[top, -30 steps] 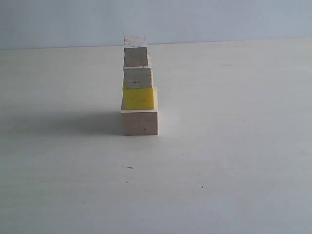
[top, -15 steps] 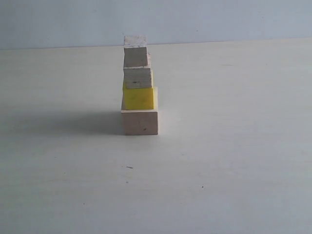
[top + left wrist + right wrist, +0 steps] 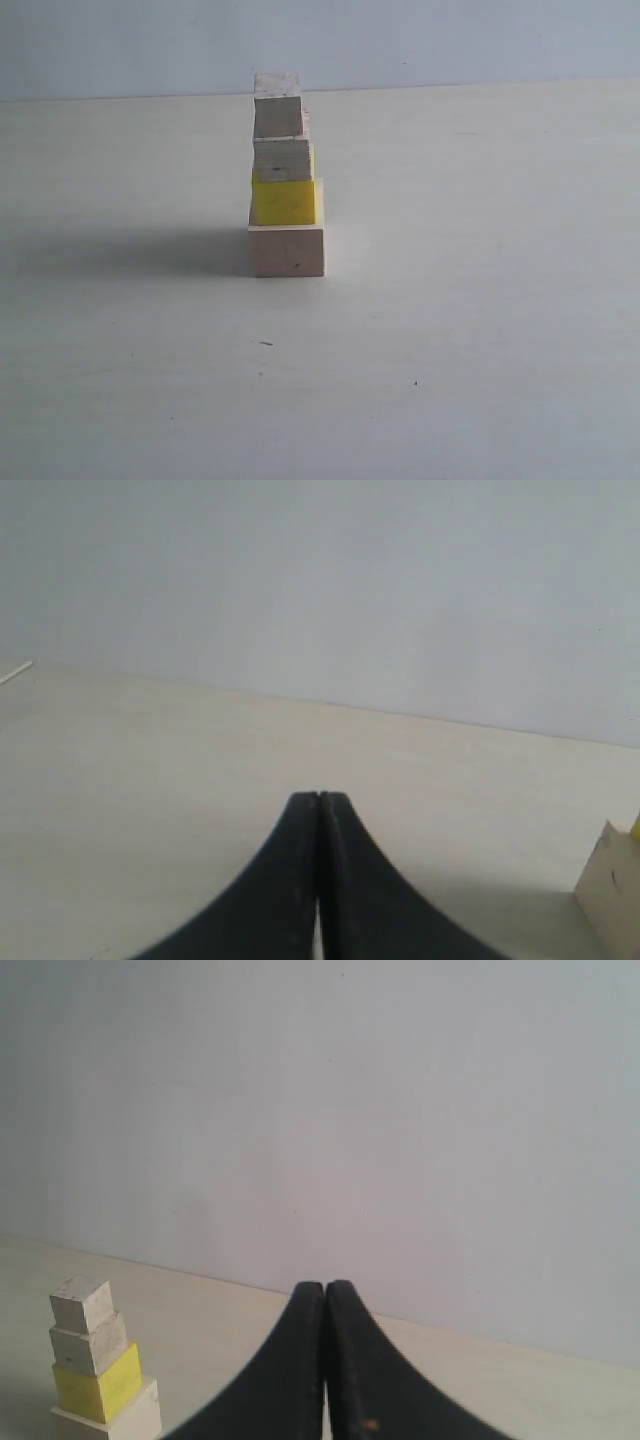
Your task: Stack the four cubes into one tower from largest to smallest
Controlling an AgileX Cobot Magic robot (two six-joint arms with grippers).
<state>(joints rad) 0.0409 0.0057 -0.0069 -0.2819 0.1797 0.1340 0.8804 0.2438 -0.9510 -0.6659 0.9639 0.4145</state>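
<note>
- the tower [image 3: 285, 180] stands on the pale desk [image 3: 480, 300], left of the middle in the exterior view and towards the far edge, with a grey wall [image 3: 450, 40] behind it.
- the large wood cube [image 3: 287, 251] rests on the desk at the bottom; the yellow cube [image 3: 285, 202] sits on it, then the medium wood cube [image 3: 282, 160], then the small wood cube [image 3: 278, 106] on top.
- the upper three cubes sit towards the left side of the large one, not centred.
- the tower's shadow falls to its left on the desk.
- left fingers [image 3: 305, 820]: pressed together, gripping nothing; a corner of the large wood cube shows at the edge of that wrist view.
- right fingers [image 3: 310, 1305]: pressed together too and empty, well apart from the tower, which shows in that wrist view with its bottom cut off.
- neither arm appears in the exterior view.
</note>
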